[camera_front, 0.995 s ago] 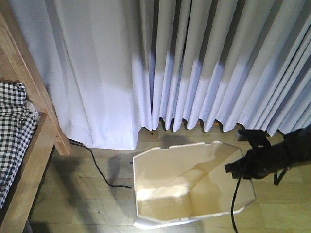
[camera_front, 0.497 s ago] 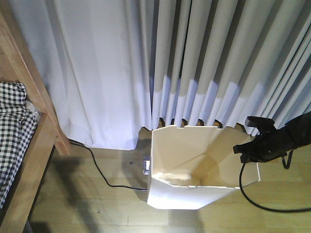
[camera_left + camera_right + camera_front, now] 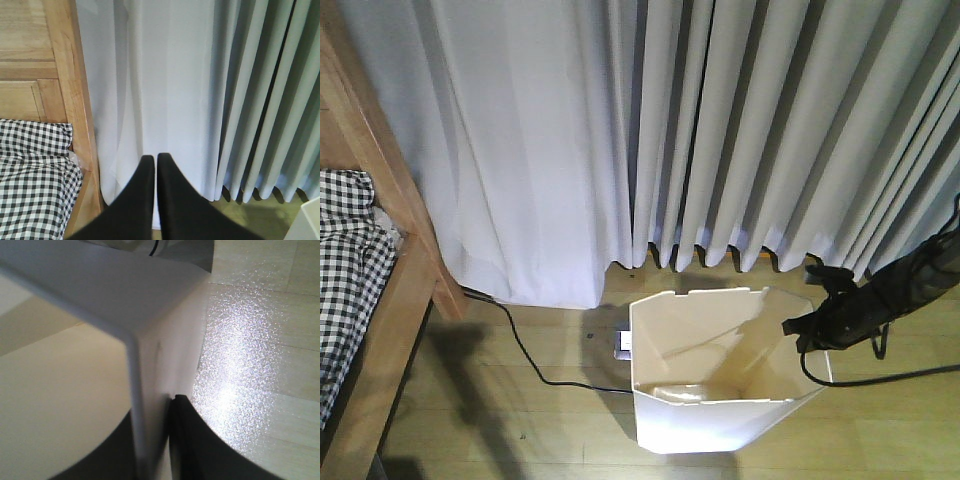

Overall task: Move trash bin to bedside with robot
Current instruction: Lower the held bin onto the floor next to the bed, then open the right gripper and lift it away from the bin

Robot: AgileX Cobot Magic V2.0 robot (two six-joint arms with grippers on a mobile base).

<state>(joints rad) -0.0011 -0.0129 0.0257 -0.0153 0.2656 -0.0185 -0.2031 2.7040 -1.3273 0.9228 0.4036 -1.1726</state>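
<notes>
Pale grey-white curtains (image 3: 650,130) hang in long vertical pleats across the whole back of the room, their hems ending just above the floor. The floor (image 3: 510,410) is light wood planking, with a bright glare patch showing in the right wrist view. A black cable (image 3: 525,355) snakes out from under the curtain hem across the boards.

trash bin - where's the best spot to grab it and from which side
Pinch the thin top rim of the trash bin on its right wall, coming from above and the right with one finger inside, one outside. The open top and thin wall suit this; the right gripper seems clamped there.
</notes>
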